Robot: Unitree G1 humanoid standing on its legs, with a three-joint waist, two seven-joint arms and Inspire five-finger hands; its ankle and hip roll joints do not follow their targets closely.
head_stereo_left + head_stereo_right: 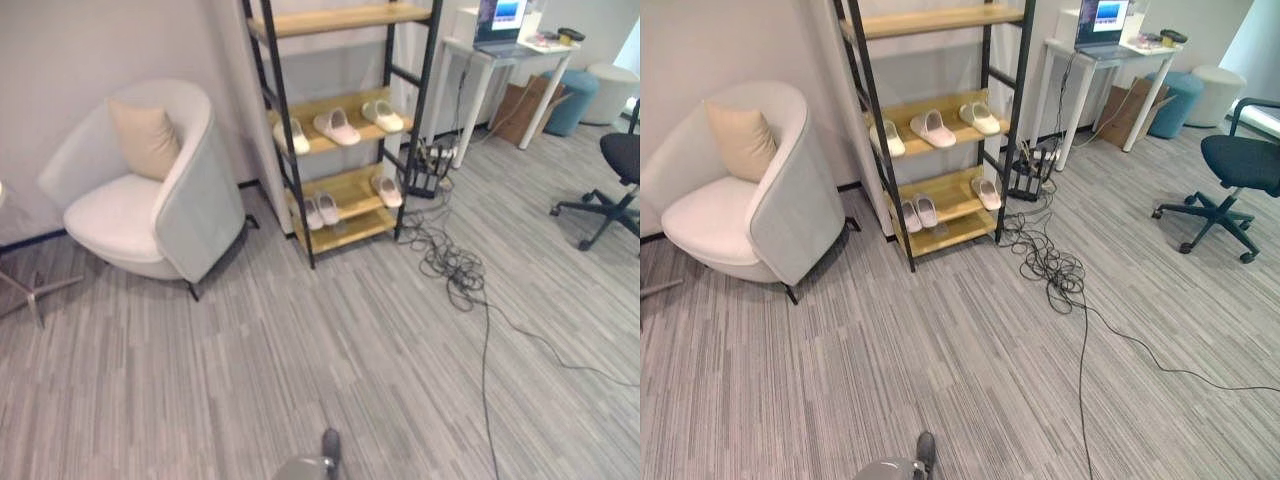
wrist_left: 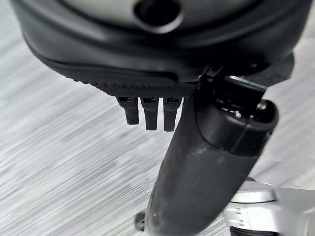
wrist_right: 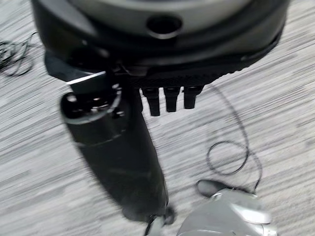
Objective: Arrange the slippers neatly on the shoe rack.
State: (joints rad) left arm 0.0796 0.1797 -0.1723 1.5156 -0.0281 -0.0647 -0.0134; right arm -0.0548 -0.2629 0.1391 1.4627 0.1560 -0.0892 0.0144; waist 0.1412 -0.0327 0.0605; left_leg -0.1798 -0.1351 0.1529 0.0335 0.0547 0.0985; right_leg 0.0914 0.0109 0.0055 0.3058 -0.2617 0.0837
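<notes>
Striped carpet (image 1: 300, 380), cable tangle (image 1: 450, 265), armchair (image 1: 150, 190)

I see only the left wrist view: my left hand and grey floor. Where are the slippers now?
Observer: All the slippers I see lie on the shoe rack: three on the middle shelf and three on the lower shelf.
Operator: Does the right hand carry one?
Observer: No. The right hand hangs above the floor with straight fingers and holds nothing.
Operator: What stands near the rack?
Observer: A white armchair with a beige cushion stands to the rack's left.
</notes>
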